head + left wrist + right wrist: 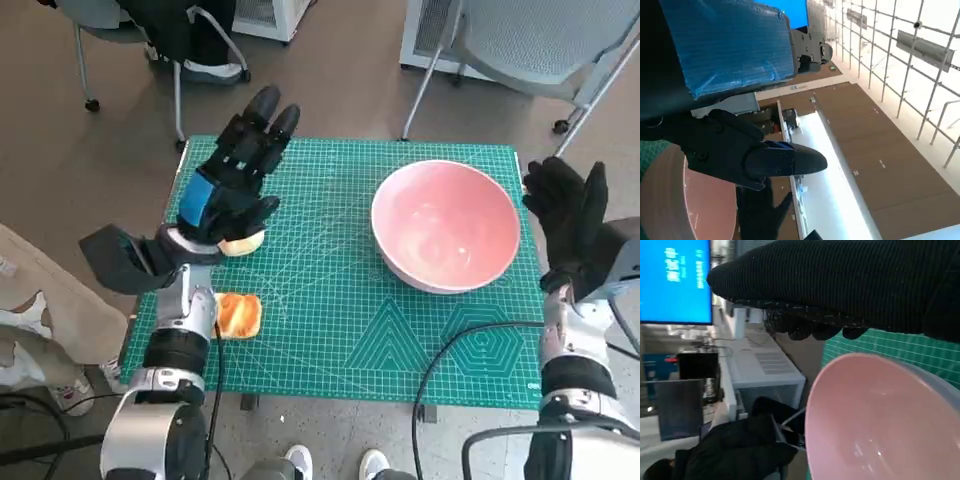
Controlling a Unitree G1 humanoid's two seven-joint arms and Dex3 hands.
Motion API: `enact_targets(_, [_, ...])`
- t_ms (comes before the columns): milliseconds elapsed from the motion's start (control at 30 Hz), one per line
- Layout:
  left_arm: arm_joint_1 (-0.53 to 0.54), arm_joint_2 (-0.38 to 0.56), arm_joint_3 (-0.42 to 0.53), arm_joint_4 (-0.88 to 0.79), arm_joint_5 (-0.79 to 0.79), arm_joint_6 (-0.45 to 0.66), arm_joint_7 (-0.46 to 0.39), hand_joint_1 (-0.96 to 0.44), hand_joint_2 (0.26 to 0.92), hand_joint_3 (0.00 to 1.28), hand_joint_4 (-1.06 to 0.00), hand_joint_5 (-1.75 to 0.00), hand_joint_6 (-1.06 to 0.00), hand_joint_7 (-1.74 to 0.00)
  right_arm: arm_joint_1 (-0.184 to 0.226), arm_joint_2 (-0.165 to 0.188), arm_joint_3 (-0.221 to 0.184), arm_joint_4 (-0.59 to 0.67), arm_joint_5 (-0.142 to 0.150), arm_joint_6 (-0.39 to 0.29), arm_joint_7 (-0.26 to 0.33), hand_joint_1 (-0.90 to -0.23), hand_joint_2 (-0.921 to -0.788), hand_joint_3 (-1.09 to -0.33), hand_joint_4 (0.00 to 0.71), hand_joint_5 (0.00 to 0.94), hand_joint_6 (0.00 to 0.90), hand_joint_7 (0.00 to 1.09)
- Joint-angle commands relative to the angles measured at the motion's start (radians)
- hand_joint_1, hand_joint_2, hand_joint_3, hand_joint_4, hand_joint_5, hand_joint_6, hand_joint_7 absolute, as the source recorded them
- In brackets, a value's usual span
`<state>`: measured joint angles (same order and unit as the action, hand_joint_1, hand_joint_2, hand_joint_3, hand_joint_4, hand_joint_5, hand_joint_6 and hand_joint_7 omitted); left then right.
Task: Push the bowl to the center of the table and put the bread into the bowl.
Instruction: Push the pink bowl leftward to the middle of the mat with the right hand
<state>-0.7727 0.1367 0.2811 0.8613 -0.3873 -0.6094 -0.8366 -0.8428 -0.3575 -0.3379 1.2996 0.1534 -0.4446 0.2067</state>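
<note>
A pink bowl [445,225] stands on the right side of the green mat [330,330]; it also shows in the wrist views [670,200] [880,425]. My right hand [570,215] [840,285] is raised just off the bowl's right rim, fingers spread and holding nothing. My left hand [235,180] [740,155] hovers over the mat's left side with its fingers stretched out. A pale piece of bread [243,243] peeks out from under its palm, and I cannot tell whether the hand touches it. A toasted slice [237,313] lies nearer the front left, partly behind my left forearm.
A black cable [450,370] loops over the mat's front right. Chairs [520,50] stand behind the table. A person's leg [30,300] is at the left and shoes [330,462] at the front edge. A person in black [730,450] sits beyond the table's far left corner.
</note>
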Motion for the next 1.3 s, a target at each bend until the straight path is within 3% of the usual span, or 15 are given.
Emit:
enact_targets(33, [0.018,0.012,-0.008,-0.030,0.001,0.009,0.009,-0.63,0.921,0.31,0.00,0.00,-0.16,-0.01,0.026,0.013,-0.009,0.019,-0.002,0.038,-0.017,-0.646,-0.921,-0.919,0.152,0.005,0.121,0.24])
enact_targets(567, [0.042,0.030,-0.018,-0.074,0.005,0.023,0.033,-0.62,0.921,0.32,0.00,0.00,-0.15,-0.01,0.047,0.031,-0.025,0.026,0.001,0.080,-0.034,-0.650,-0.921,-0.905,0.167,0.008,0.156,0.23])
enact_targets(1067, [0.059,0.043,-0.033,-0.107,0.009,0.037,0.052,-0.61,0.921,0.32,0.00,0.00,-0.15,-0.01,0.045,0.093,-0.031,0.021,0.000,0.072,-0.027,-0.633,-0.921,-0.889,0.194,0.015,0.207,0.23])
enact_targets(1300, [0.064,0.046,-0.040,-0.112,0.014,0.036,0.062,-0.61,0.921,0.32,0.00,0.00,-0.15,-0.01,0.034,0.120,-0.018,0.017,-0.010,0.059,-0.015,-0.638,-0.921,-0.883,0.207,0.016,0.187,0.20])
